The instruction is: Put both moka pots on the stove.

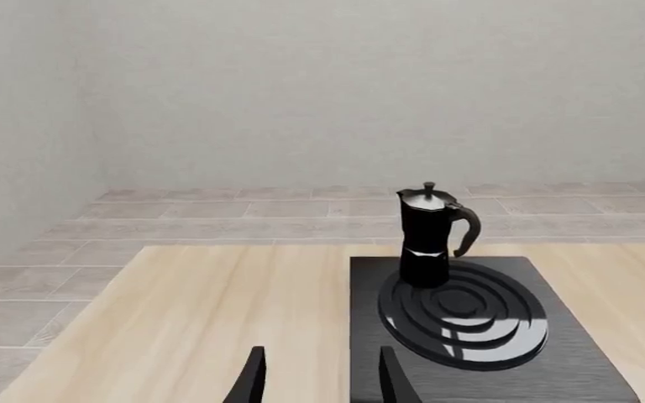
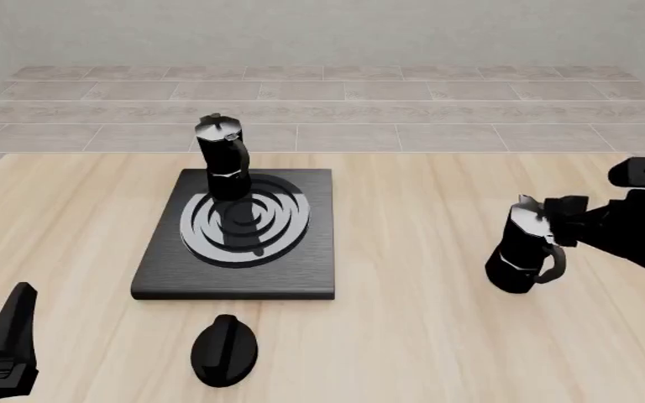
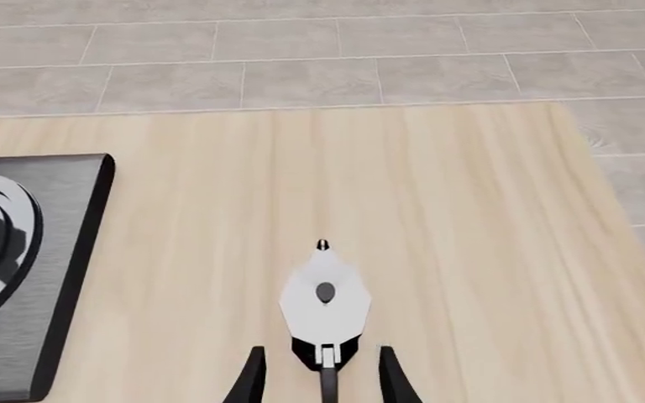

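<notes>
One pot seated on the burner, second pot in approach by my right gripper (image 3: 320, 369).

First moka pot (image 2: 224, 161) stood upright on the stove (image 2: 233, 270), at the ring's far edge, leaving room beside it. Second moka pot (image 3: 325, 306) stood on the table (image 2: 435, 336), handle between my right fingers, which were spread, not clamped, in my judgement. My left gripper (image 1: 317, 378) hung open, empty, pot well ahead.
</notes>
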You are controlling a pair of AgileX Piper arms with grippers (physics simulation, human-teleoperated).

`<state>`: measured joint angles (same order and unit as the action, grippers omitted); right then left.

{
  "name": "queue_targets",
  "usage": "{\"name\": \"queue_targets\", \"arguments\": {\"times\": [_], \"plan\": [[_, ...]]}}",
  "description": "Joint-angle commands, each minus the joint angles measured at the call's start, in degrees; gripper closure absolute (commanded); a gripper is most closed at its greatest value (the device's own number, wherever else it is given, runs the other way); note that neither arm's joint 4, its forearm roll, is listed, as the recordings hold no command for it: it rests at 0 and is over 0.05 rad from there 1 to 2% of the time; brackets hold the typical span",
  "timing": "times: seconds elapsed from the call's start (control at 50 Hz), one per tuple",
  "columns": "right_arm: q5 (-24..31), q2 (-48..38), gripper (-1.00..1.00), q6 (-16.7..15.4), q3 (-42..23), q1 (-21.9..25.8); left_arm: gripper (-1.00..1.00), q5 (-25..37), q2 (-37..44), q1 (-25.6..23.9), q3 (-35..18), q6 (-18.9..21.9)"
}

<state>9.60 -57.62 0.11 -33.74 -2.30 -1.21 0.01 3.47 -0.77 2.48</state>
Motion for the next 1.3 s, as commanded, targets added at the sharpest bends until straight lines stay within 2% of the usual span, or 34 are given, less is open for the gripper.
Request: {"name": "queue_targets", "arguments": {"times": [0.02, 0.56, 1.3], "plan": [[-3.60, -3.27, -1.00, -0.03, 1.80, -0.15, -1.00, -0.11, 0.00, 0.04, 0.17, 0.15], [-13.49, -13.35, -1.00, 0.23, 5.38, -1.18, -1.00, 0.12, 0.00, 0.09, 0.04, 0.43], [-20.50, -20.41, -1.00, 2.13, 9.79, 0.13, -1.00, 0.47, 0.00, -0.09, -0.13, 1.03]]}}
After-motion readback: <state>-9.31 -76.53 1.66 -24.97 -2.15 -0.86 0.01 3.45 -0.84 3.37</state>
